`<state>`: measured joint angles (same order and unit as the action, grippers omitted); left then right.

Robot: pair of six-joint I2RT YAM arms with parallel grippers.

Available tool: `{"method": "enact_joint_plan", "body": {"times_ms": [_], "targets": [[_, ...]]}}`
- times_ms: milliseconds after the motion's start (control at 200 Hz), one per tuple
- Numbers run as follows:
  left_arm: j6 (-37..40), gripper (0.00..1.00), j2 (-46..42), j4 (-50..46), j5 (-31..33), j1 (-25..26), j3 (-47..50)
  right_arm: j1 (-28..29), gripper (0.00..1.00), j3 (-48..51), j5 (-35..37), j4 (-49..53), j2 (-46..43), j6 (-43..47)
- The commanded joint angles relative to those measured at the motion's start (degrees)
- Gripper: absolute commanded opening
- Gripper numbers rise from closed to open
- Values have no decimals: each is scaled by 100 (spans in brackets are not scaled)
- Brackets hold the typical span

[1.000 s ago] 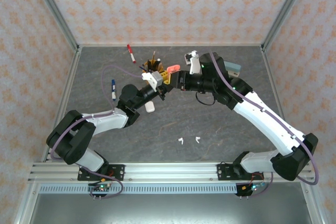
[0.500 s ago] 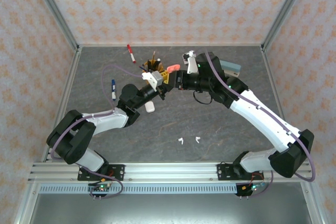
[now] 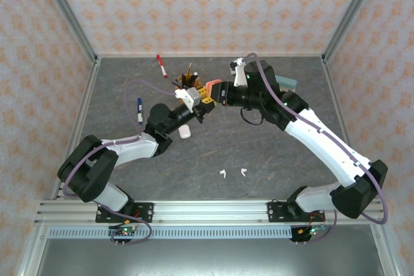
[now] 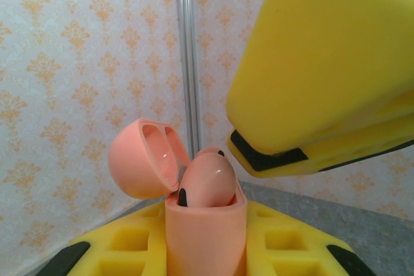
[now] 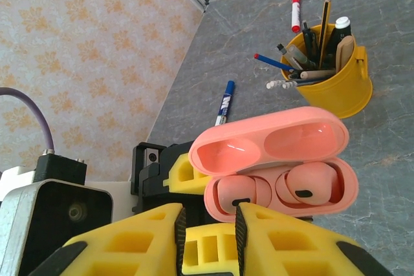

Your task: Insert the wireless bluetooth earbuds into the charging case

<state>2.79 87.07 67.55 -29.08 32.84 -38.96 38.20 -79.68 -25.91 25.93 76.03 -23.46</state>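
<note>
The salmon-pink charging case (image 4: 206,237) stands upright in my left gripper (image 3: 204,100), which is shut on its body. Its lid (image 5: 272,143) is hinged open. Two pink earbuds (image 5: 236,193) (image 5: 310,182) sit in the case's wells. My right gripper (image 5: 208,224) hovers right at the case, its jaws a little apart with nothing between them; one fingertip (image 5: 255,214) is just below the left earbud. In the left wrist view a right finger (image 4: 323,63) hangs close above the case. Two white earbuds (image 3: 222,174) (image 3: 243,172) lie on the table nearer the arm bases.
A yellow cup of pens (image 3: 191,82) stands just behind the grippers. A white case (image 3: 185,132) lies under the left arm. A blue pen (image 3: 140,110) and a red marker (image 3: 161,66) lie to the left, a grey-blue box (image 3: 286,83) behind the right arm.
The right wrist has shifted slightly toward the back and pulled in closer over the case. The left arm and the case have stayed put.
</note>
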Motion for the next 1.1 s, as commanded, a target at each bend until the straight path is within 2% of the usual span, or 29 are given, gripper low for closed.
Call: {"method": "enact_joint_plan", "body": {"times_ms": [0,95,190,535,666,851,1096], "targets": [[-77,0,-35,285,53,-50,-112,-26,29,-304,127,165,-236,211],[-73,0,-44,283,17,-50,-86,-47,29,-503,478,341,-413,374],[-72,0,-61,237,-34,-47,-81,-130,29,-968,763,730,-212,506],[-125,0,-103,83,-129,-36,-68,-216,29,-3441,1319,2405,1964,992],[-172,0,-46,122,-109,-34,-77,-215,28,-3985,1313,2833,2494,1181],[-224,0,71,162,-15,-38,-105,-215,28,-3862,1152,3067,2531,1262],[-215,0,199,117,94,-48,-204,-216,27,-2667,1053,2726,1762,1167]]}}
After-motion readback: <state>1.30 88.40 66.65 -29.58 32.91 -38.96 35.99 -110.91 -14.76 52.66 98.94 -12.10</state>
